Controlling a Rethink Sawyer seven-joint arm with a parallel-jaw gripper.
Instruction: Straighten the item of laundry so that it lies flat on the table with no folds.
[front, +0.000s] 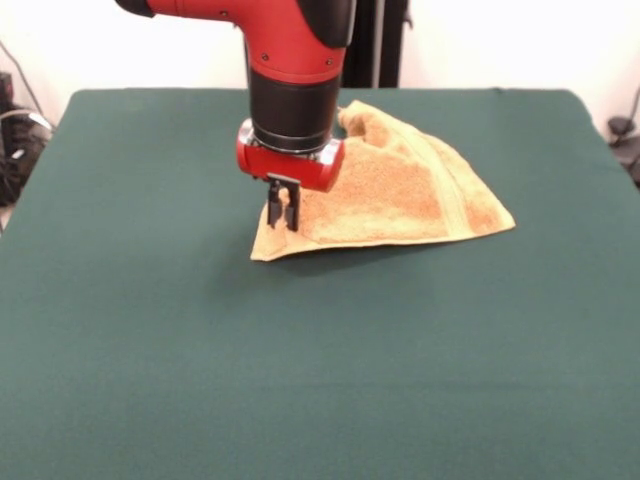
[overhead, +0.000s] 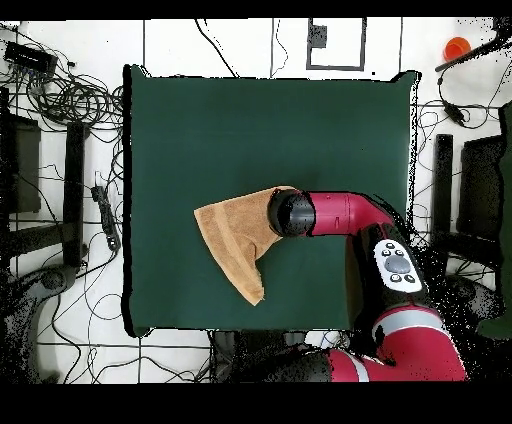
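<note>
While the towel (front: 400, 195) is still folded into a rough triangle on the green table (front: 150, 330), far side of centre in the front view, the gripper (front: 282, 212) sits low over its left-hand corner there, fingers slightly apart and a pinch of the towel clamped between them as far as I can see. Can't tell whether the tips touch the table or hover just above it. Overhead, the wrist covers one corner of the towel (overhead: 232, 240) and the rest fans away from the arm. Judgement: the towel is already grasped, unfolding not yet done. Next move is letting go of that corner.
</note>
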